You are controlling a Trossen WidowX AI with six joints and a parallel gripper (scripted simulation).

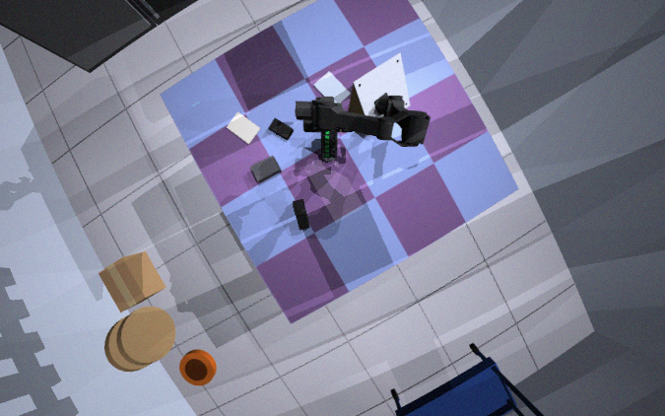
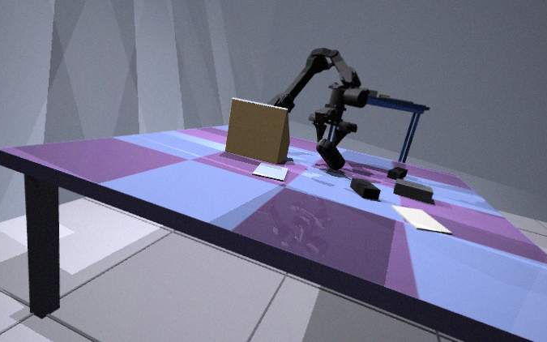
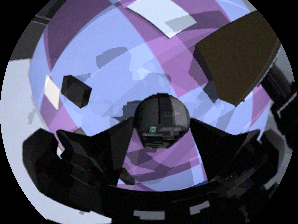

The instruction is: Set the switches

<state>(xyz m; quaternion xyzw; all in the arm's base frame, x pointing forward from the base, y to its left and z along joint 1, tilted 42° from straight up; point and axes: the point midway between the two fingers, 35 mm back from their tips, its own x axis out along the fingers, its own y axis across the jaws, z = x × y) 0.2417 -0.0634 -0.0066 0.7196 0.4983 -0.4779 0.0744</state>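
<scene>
The dark grey controller unit (image 1: 323, 146) (image 2: 331, 155) (image 3: 162, 112) is steeply tilted, its lower end close to the bench (image 1: 293, 305) (image 2: 151, 186). My gripper (image 2: 329, 143) (image 3: 162, 120) is shut on it, with one finger on each side. In the top view its top shows a row of green switch marks, too small to read one by one. The wrist view shows it nearly end-on, with one small green spot. The label on the underside cannot be read in any view. The arm hides the fingers in the top view.
A white-faced brown wedge (image 1: 383, 80) (image 2: 256, 130) (image 3: 237, 57) stands near the arm. A pale card (image 1: 330, 85) (image 2: 271, 172) (image 3: 162, 17) and a cream card (image 1: 242, 127) (image 2: 423, 220) lie flat. A black block (image 1: 281, 129) (image 2: 364, 188), a grey block (image 1: 265, 170) (image 2: 413, 190) and another black block (image 1: 300, 214) (image 2: 396, 173) lie nearby.
</scene>
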